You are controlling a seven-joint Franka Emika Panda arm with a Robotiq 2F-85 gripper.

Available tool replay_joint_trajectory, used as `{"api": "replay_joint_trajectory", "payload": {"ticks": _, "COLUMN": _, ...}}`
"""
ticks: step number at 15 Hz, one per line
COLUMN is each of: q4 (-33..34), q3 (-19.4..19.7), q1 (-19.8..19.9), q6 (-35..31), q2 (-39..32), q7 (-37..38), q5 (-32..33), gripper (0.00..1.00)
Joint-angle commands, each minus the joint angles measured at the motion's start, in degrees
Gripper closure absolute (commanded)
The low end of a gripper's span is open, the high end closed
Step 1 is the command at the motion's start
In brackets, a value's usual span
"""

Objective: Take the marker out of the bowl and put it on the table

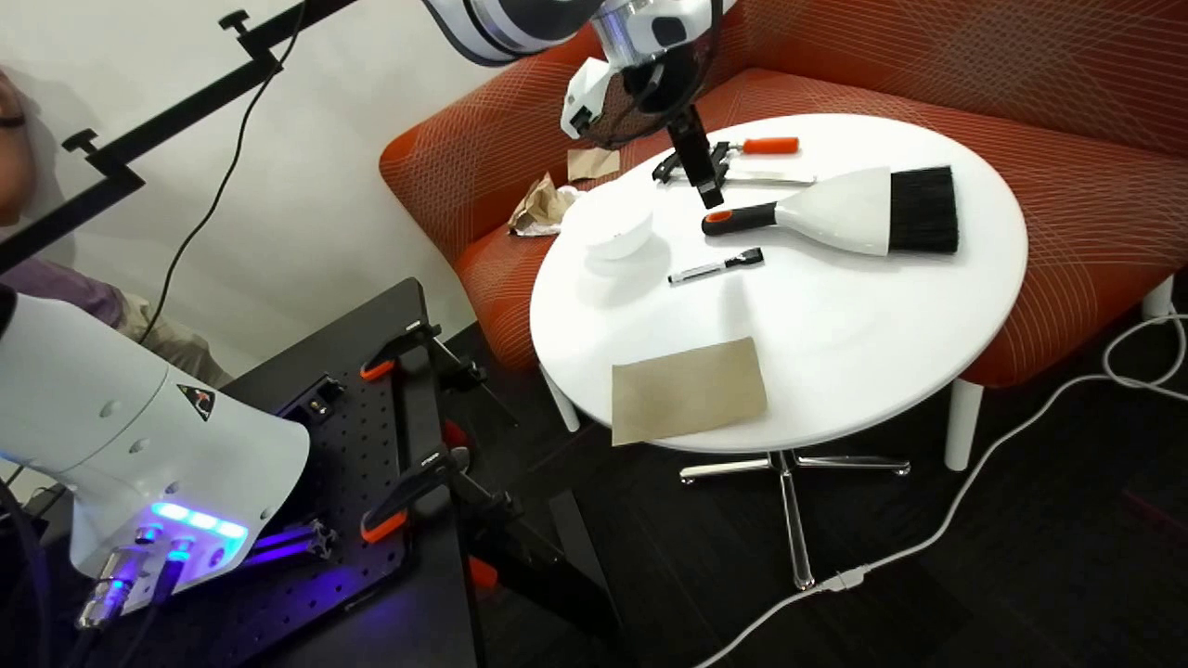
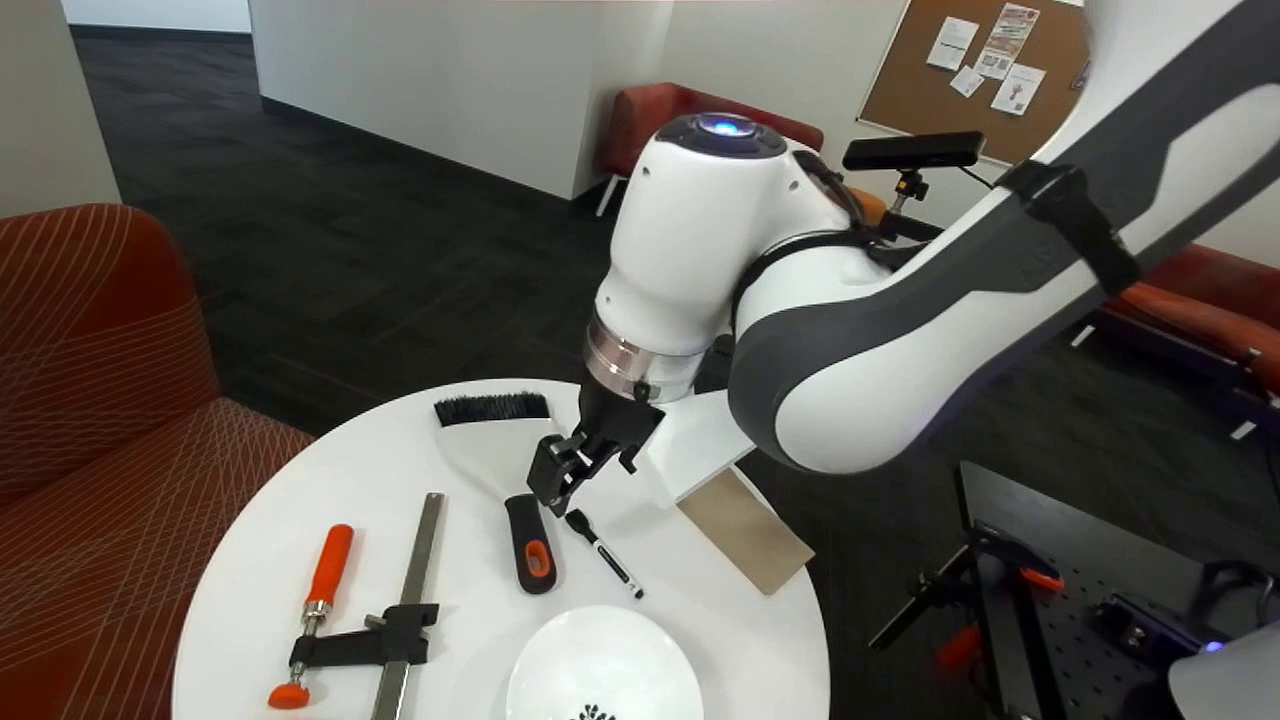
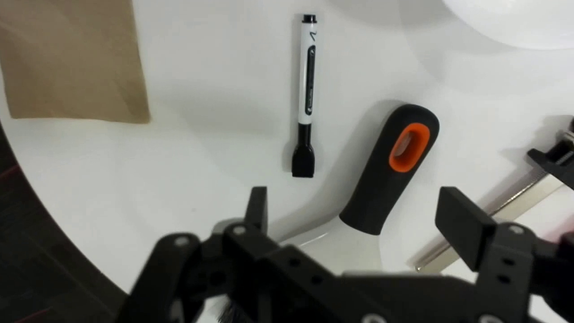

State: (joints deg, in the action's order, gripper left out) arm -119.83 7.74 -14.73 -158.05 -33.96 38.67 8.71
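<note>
The marker [image 3: 306, 85], with a white barrel and a black brush-like cap end, lies flat on the round white table [image 1: 835, 353]. It shows in both exterior views [image 1: 715, 266] [image 2: 606, 556]. The white bowl [image 1: 620, 234] stands apart from it on the table; a dark pattern shows at the lower edge of the bowl [image 2: 605, 660] in an exterior view. My gripper [image 3: 354, 202] is open, with nothing between its fingers, raised above the brush handle. In the wrist view the marker lies beyond the fingertips, toward the top. In both exterior views the gripper [image 1: 709, 193] [image 2: 558, 485] hangs over the table.
A wide brush [image 1: 835, 211] with a black and orange handle lies right beside the marker. A clamp with an orange-red handle [image 2: 330, 570] lies near the bowl. Brown paper [image 1: 689, 390] lies at the table's edge. An orange-red seat [image 1: 520, 148] curves behind the table.
</note>
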Motion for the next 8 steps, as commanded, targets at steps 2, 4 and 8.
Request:
{"api": "replay_joint_trajectory", "payload": {"ticks": 2, "q4": -7.2, "q3": 1.8, "q1": -2.2, "q6": -4.1, "q2": 6.7, "q7": -0.7, "q5": -0.5, "gripper": 0.0}}
{"api": "replay_joint_trajectory", "payload": {"ticks": 4, "q4": -4.1, "q3": 1.5, "q1": -2.0, "q6": -2.6, "q2": 4.0, "q7": -0.8, "q5": -1.0, "gripper": 0.0}}
{"api": "replay_joint_trajectory", "payload": {"ticks": 8, "q4": -5.3, "q3": 1.6, "q1": -2.1, "q6": -2.8, "q2": 5.0, "q7": -0.7, "q5": -0.9, "gripper": 0.0}}
